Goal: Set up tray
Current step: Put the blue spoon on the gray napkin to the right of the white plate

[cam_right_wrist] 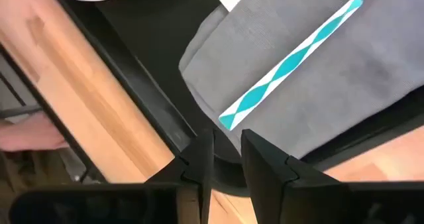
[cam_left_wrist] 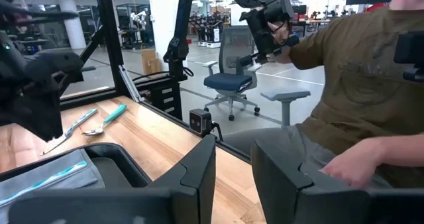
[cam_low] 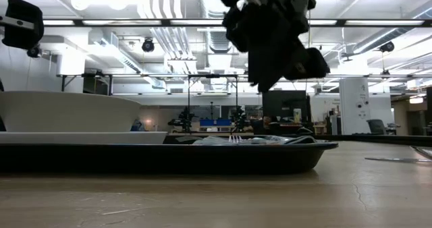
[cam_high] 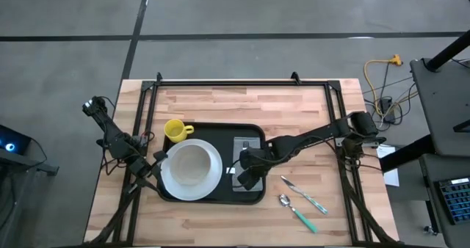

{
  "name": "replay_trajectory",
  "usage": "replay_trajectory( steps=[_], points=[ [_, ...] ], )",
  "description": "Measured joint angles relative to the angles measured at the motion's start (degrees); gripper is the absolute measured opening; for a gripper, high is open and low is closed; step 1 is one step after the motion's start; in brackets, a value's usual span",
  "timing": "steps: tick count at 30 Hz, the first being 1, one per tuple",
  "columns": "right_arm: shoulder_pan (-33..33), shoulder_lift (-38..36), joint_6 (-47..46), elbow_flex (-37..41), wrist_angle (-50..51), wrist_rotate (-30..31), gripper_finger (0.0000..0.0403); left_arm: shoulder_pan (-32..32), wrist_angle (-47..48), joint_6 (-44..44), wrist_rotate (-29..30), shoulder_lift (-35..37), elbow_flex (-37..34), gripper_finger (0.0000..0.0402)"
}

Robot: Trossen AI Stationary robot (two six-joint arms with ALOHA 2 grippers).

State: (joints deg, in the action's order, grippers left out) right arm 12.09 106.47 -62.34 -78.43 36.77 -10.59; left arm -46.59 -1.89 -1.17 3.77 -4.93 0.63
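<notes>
The black tray [cam_high: 253, 134] lies mid-table. It carries a white plate with a bowl [cam_high: 191, 167], a yellow mug [cam_high: 175, 130] and a grey napkin [cam_high: 244, 147] at its right end. A teal-handled fork [cam_right_wrist: 291, 61] lies on the napkin [cam_right_wrist: 358, 85]. My right gripper [cam_high: 246, 177] [cam_low: 270, 39] hovers above the tray's near right corner, slightly open and empty [cam_right_wrist: 226, 151], over the napkin. In the low view it hangs clear above the tray. My left gripper [cam_high: 150, 169] waits at the tray's left edge, fingers slightly apart [cam_left_wrist: 233, 177].
A teal-handled knife [cam_high: 305, 192] and spoon [cam_high: 297, 210] lie on the bare wood right of the tray, also in the left wrist view [cam_left_wrist: 106, 120]. A black frame borders the table [cam_high: 220, 81]. A seated person in an olive shirt [cam_left_wrist: 358, 85] is beyond the table's near edge.
</notes>
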Motion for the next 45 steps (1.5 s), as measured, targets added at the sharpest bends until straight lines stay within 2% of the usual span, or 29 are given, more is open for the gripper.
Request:
replay_trajectory(
  steps=[15, 24, 34, 45],
  points=[
    [3.3, -6.6, 8.7, 0.0, 11.2, 4.8, 0.0084, 0.0, 0.0, 0.0, 0.0, 0.0, 0.0, 0.0079],
    [7.0, -7.4, 11.2, 0.0, 15.6, 6.7, 0.0072, 0.0, 0.0, 0.0, 0.0, 0.0, 0.0, 0.0079],
    [14.5, -7.4, 6.3, 0.2, 25.3, 12.8, 0.0075, 0.0, 0.0, 0.0, 0.0, 0.0, 0.0, 0.0079],
    [23.1, -7.4, -4.1, 2.5, 25.6, 13.1, 0.0087, 0.0, 0.0, 0.0, 0.0, 0.0, 0.0, 0.0079]
  ],
)
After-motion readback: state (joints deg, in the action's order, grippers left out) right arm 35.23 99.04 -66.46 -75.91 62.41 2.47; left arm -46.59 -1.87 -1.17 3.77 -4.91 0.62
